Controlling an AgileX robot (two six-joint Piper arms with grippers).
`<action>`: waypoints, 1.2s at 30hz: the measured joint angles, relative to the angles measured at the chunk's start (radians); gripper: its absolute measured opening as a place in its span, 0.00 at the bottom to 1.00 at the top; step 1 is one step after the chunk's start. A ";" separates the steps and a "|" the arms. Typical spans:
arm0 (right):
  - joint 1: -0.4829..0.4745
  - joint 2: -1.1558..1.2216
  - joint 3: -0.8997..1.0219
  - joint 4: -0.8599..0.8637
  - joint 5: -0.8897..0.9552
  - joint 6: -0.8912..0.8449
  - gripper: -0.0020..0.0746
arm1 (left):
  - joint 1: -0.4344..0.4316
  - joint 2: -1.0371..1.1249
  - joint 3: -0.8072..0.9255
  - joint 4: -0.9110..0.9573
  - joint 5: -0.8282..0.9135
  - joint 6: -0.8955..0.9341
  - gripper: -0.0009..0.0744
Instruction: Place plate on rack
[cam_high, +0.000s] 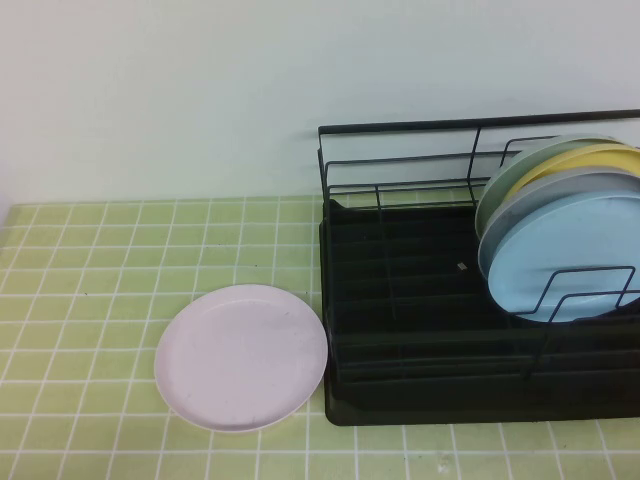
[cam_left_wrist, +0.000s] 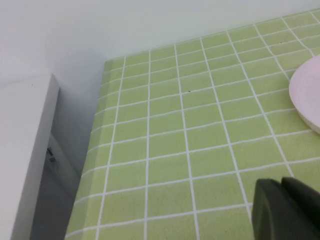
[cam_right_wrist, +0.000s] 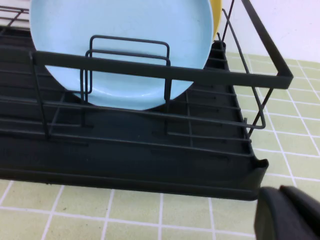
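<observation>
Plate (cam_high: 241, 357), pale pink, lies flat on green tiles (cam_high: 90, 280), at 7 o'clock from the middle of the high view. Its rim sits just beside the rack's near-left corner; I cannot tell whether they touch. The plate is not on the rack yet.

Rack (cam_high: 400, 128), black wire over a black tray, is at 3 o'clock from the plate. At its 3 o'clock end four plates stand on edge, leaning back: blue plate (cam_high: 570, 250) in front, grey plate behind it, then yellow plate, pale green plate (cam_high: 535, 155) at the back. The slots at its 9 o'clock end hold nothing.

Neither arm is in the high view.

Left gripper (cam_left_wrist: 282, 192) is clenched on nothing, above bare tiles, with the plate's edge (cam_left_wrist: 307, 95) apart from it.

Right gripper (cam_right_wrist: 282, 200) is clenched on nothing, above tiles just outside the rack's near wall (cam_right_wrist: 150, 67), at the blue plate (cam_right_wrist: 125, 45) end and not touching the rack.
</observation>
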 joint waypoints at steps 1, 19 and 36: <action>0.000 0.000 0.000 0.000 0.000 0.000 0.02 | 0.000 0.000 0.000 0.000 0.000 0.000 0.01; 0.000 0.002 0.000 0.000 -0.613 0.000 0.02 | 0.000 0.000 0.000 0.004 -0.854 0.000 0.01; 0.000 0.002 0.000 0.000 -0.843 -0.004 0.02 | 0.000 0.000 -0.080 0.082 -1.019 -0.199 0.01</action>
